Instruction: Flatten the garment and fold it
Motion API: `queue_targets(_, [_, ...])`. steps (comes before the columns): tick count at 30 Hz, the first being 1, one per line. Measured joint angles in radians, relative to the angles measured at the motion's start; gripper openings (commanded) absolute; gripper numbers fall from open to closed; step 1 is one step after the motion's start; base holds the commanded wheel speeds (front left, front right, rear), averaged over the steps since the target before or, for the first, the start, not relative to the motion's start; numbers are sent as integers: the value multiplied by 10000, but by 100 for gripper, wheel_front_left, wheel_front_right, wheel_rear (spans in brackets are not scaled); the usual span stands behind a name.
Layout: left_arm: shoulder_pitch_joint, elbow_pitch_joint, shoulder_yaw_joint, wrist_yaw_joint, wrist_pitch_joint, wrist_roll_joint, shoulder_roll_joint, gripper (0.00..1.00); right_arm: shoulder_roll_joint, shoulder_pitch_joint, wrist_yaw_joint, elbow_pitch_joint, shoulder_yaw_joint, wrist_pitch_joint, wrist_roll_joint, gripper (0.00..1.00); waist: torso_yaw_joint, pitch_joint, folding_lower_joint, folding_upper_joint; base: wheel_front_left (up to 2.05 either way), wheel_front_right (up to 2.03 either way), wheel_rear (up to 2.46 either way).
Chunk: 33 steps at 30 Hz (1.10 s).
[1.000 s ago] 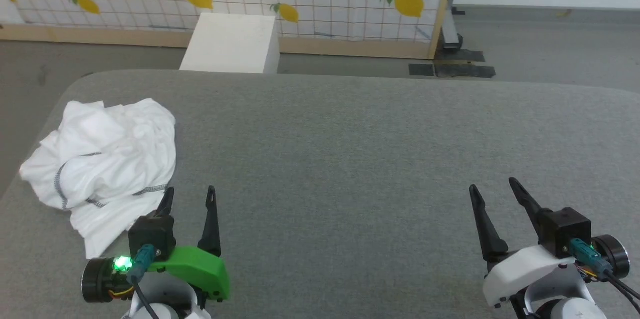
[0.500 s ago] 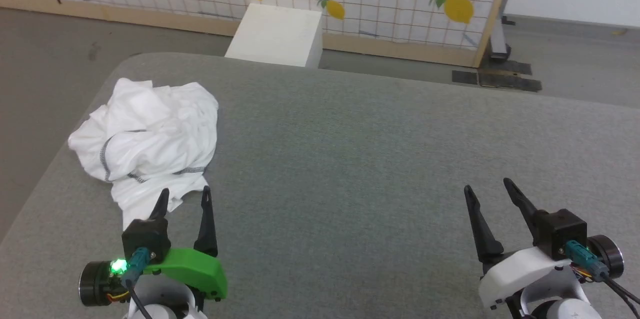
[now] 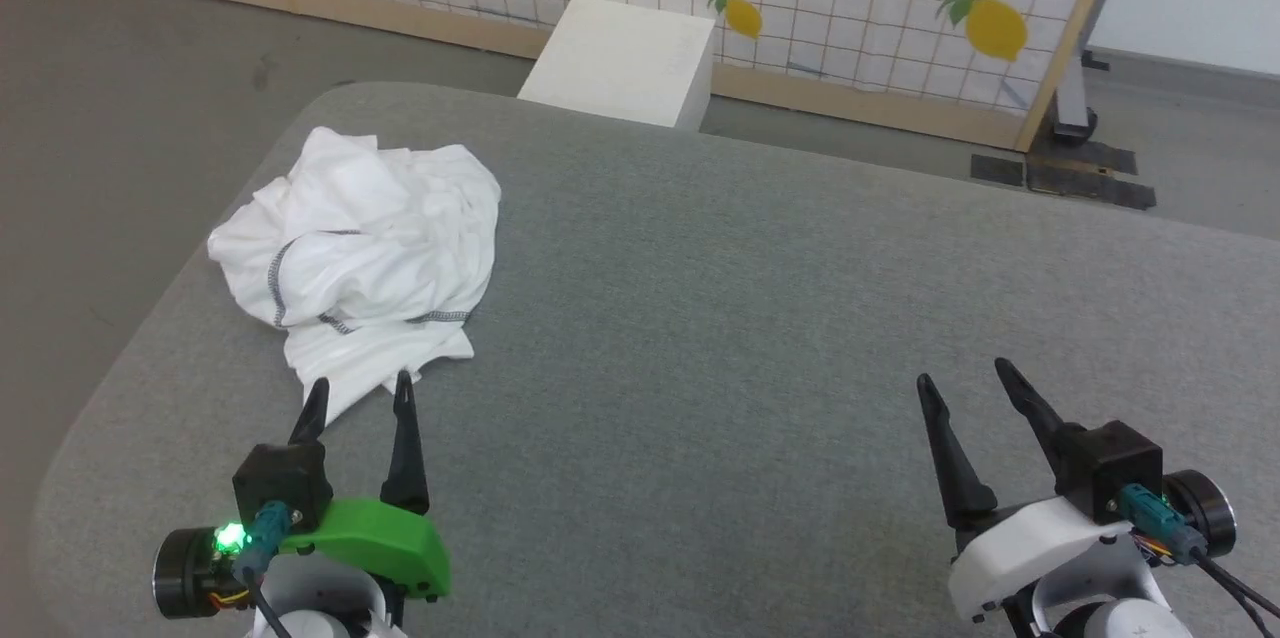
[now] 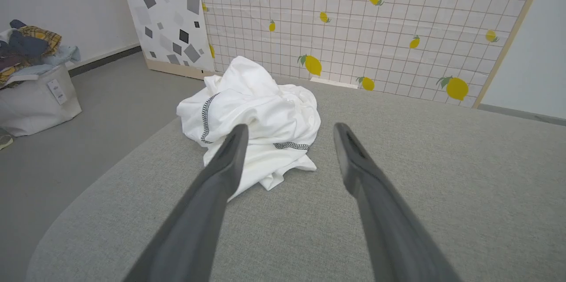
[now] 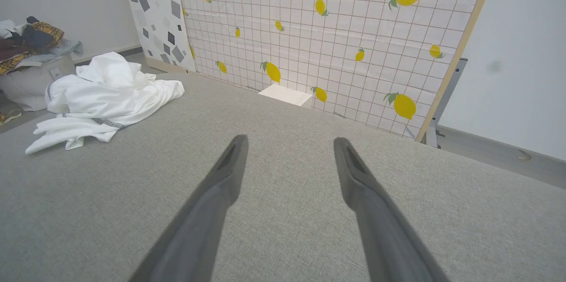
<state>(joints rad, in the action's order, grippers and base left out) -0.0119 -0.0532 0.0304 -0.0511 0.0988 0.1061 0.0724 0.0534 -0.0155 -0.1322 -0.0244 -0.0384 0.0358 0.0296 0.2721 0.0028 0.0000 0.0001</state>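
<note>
Shirt (image 3: 360, 248) lies crumpled in a heap near the far left corner of the grey table (image 3: 720, 318), white with dark zigzag stitching curving across its folds. One loose flap reaches toward the robot. The left gripper (image 3: 361, 380) hangs just at that flap's edge, its two dark fingers spread wide and holding nothing. In the left wrist view the heap sits straight ahead and one finger overlaps its near hem; whether it touches the cloth I cannot tell. The right gripper (image 3: 961, 372) stands well apart from the shirt, over bare table at the near right, its fingers likewise spread and empty. Beyond the table's far edge a white box (image 3: 625, 58) stands on the floor against a screen (image 3: 860, 8) of gridded paper printed with yellow lemons. In the left wrist view a pale bag (image 4: 35, 96) heaped with clothes (image 4: 26, 41) sits on the floor at left. A tag (image 4: 57, 91) hangs on it, its print too small to read.
</note>
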Motion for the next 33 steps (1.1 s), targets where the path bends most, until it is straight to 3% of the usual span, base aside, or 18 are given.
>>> queue_targets(33, [9,-353,201,-499,665,702,209,100,-4,59,0,-134,-255,265,245,100,1301,49,0,-1,0,0,0])
